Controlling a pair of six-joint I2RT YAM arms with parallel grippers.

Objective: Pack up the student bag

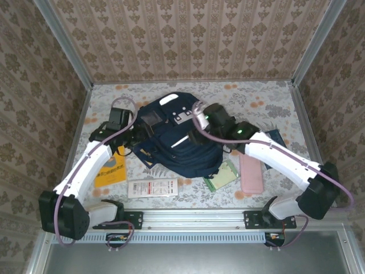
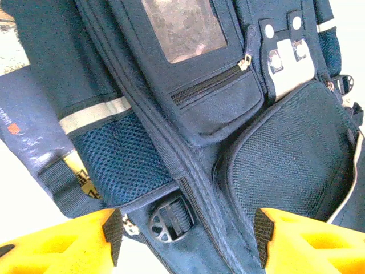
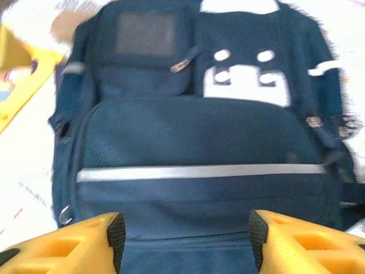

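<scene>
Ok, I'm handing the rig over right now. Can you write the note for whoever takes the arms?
Left gripper: open, holding nothing, at the student bag by its mesh side pocket.
Right gripper: open, holding nothing, over the bag's front.
Bag: lying front up in the middle of the table, small front pocket zipped.
Done: nothing visibly packed.
Left: yellow booklet, white box, green notebook and pink case lie on the table around the bag. Probably open it and load them.

floral table under student bag, yellow booklet, pink case
</scene>
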